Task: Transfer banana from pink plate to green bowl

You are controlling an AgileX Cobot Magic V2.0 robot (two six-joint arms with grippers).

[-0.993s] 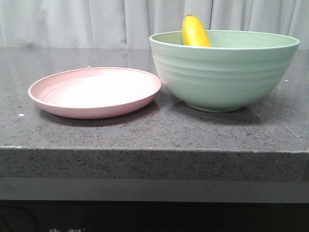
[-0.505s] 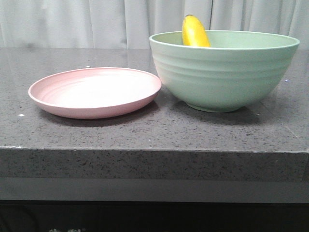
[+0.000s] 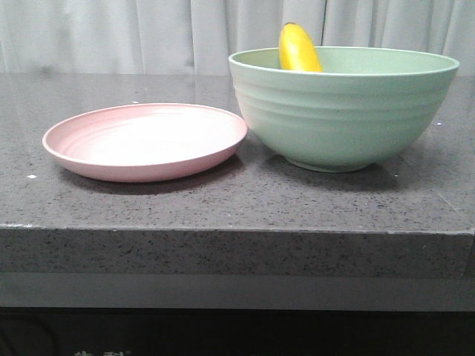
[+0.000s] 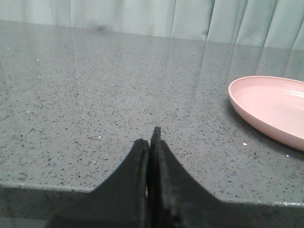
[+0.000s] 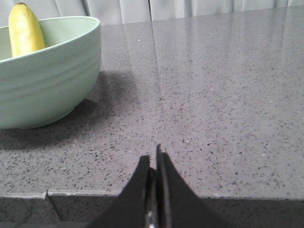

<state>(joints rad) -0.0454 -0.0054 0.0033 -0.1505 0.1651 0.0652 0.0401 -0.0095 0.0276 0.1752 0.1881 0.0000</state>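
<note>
The yellow banana point(image 3: 298, 49) stands on end inside the green bowl point(image 3: 343, 111) at the right of the table, leaning on the bowl's far left wall; it also shows in the right wrist view point(image 5: 24, 29) inside the bowl point(image 5: 42, 80). The pink plate point(image 3: 145, 141) lies bare to the bowl's left, its rim close to the bowl; it shows in the left wrist view point(image 4: 273, 107) too. My left gripper point(image 4: 149, 140) is shut and empty near the table's front edge, left of the plate. My right gripper point(image 5: 153, 156) is shut and empty near the front edge, right of the bowl.
The dark grey speckled stone table point(image 3: 237, 200) has a front edge point(image 3: 237, 230) close to both grippers. A pale curtain point(image 3: 148, 33) hangs behind the table. Neither arm shows in the front view.
</note>
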